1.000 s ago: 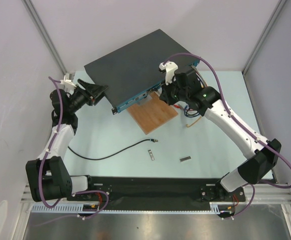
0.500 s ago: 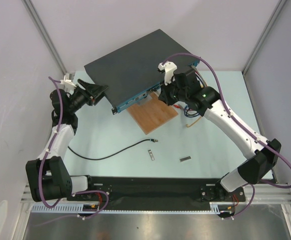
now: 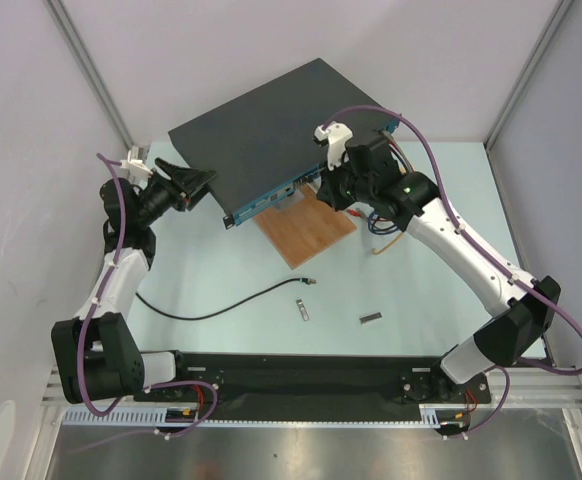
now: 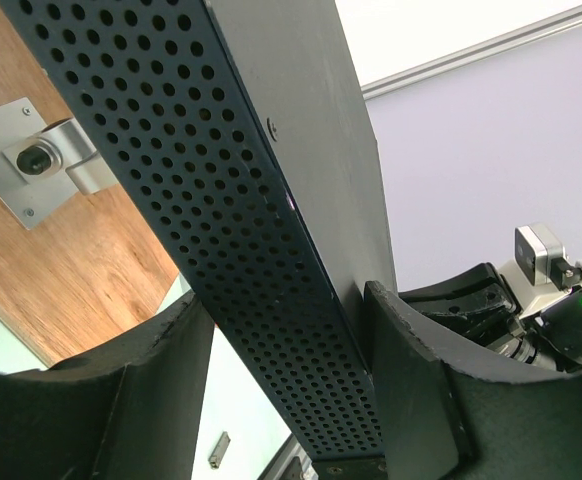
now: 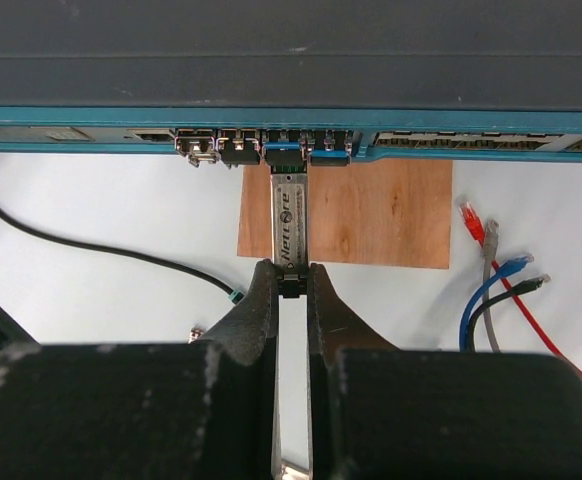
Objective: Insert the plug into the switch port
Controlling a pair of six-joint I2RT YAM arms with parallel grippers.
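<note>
The switch, a flat dark-grey box [image 3: 271, 125], shows its blue port face [image 5: 421, 130] in the right wrist view. My right gripper [image 5: 290, 285] is shut on a silver metal stick [image 5: 288, 215]. The stick's far end sits in a port [image 5: 283, 152] of the row. The plug [image 3: 309, 282], a pale tip on the thin black cable [image 3: 221, 310], lies loose on the table. It also shows in the right wrist view [image 5: 233, 295]. My left gripper [image 3: 196, 180] clamps the middle of the box's left side, with the perforated side [image 4: 271, 300] between its fingers.
A wooden board [image 3: 306, 228] lies under the box's front edge. Red, blue and black cable ends [image 5: 501, 270] lie to the right of it. Two more silver sticks [image 3: 302, 311] [image 3: 371, 318] lie near the table's front. Side walls close in on both sides.
My right gripper has edged slightly toward the blue face with the silver stick. The left arm, the plug and the cable have not moved.
</note>
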